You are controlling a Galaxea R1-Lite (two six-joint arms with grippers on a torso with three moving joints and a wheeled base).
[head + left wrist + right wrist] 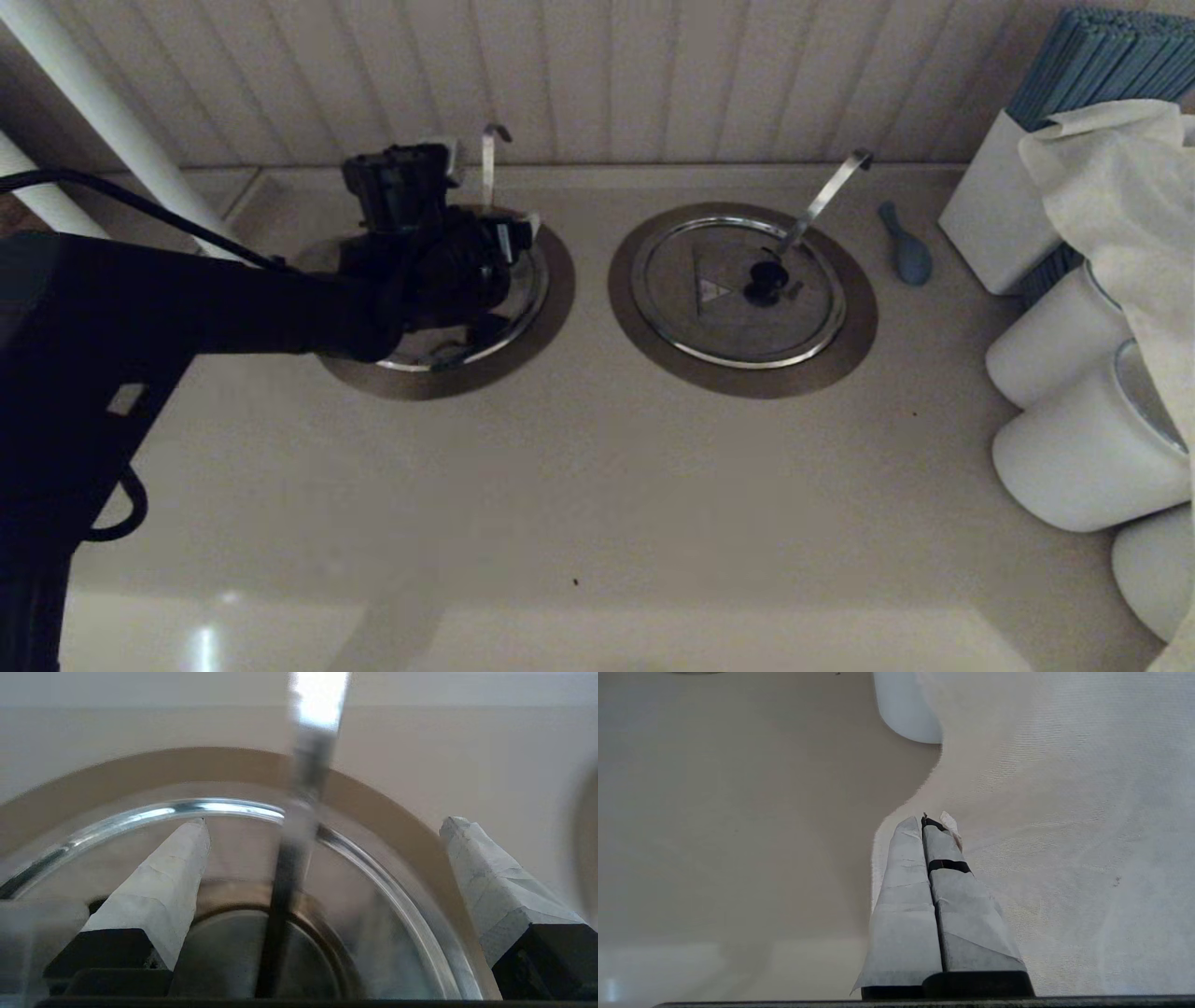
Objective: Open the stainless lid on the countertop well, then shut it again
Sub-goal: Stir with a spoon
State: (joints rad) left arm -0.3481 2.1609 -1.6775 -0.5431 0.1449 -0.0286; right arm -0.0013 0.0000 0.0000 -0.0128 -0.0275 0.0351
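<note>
The countertop well [551, 308] is the left one, with a brown-grey collar and a shiny rim [402, 905]. Its thin hooked rod [489, 159] rises at the back. My left gripper [327, 821] hangs just over this well, open, with its taped fingers [159, 891] wide apart and the rod [299, 826] between them, untouched. Under the fingers a dark round hollow [224, 952] shows, and the rod runs down into it. The stainless lid is mostly hidden under the gripper [439, 261]; its knob and how far it is folded do not show. My right gripper [931, 821] is shut, parked over white cloth.
The twin well's shut lid [709, 252] with the black knob and the wide flat ladle handle [826, 201] sits to the right. Past it lie a blue spoon [906, 247], white jars [1083, 448], a draped white cloth [1120, 187] and a white box [990, 215]. The wall stands close behind.
</note>
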